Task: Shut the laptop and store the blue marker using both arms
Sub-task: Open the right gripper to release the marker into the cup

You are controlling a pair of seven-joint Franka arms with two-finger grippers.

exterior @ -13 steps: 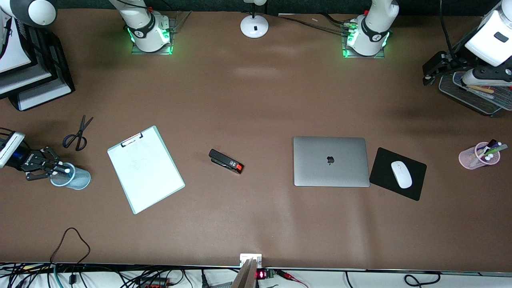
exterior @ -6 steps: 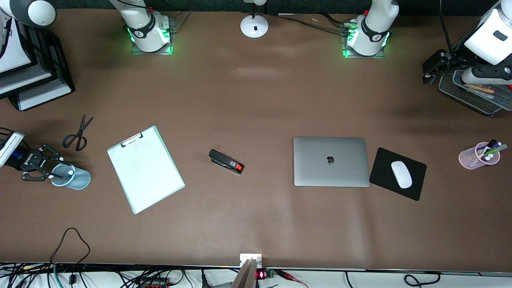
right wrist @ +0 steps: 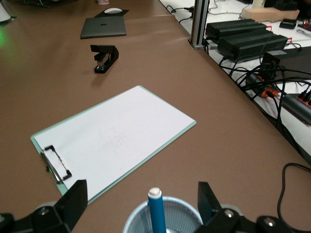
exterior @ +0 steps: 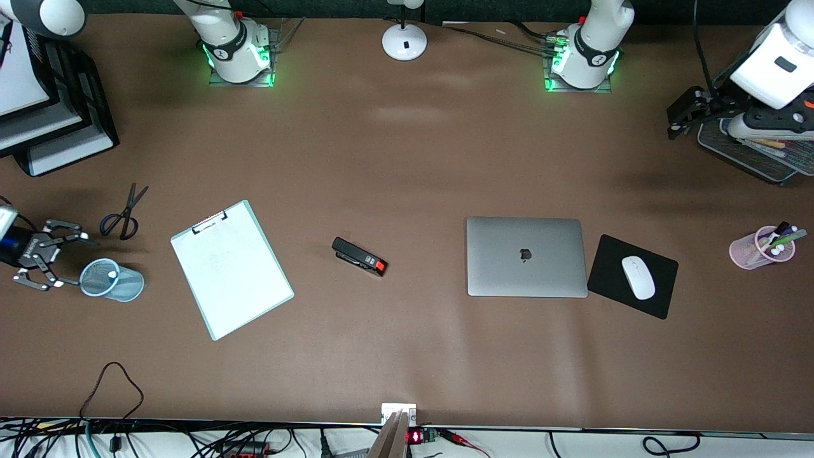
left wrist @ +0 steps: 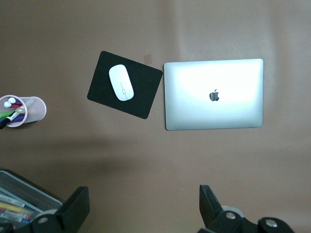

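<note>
We see the laptop (exterior: pixel 526 257) closed; the marker (right wrist: pixel 156 212) stands in the cup (exterior: pixel 112 280); right claw (exterior: pixel 39 262) released beside it; left claw (left wrist: pixel 143 211) spread, waiting; nothing left.

The laptop (exterior: pixel 526 257) lid is smooth matt metal with a soft sheen. The bench (exterior: pixel 407 159) is matt brown. The marker (right wrist: pixel 156 212), glossy blue plastic, stands in a fine wire-mesh cup (exterior: pixel 112 280). The mousepad (exterior: pixel 632 275) is matt black.

No legible text or number was found; only a dark apple logo was seen on the lid of the laptop (exterior: pixel 526 257).
</note>
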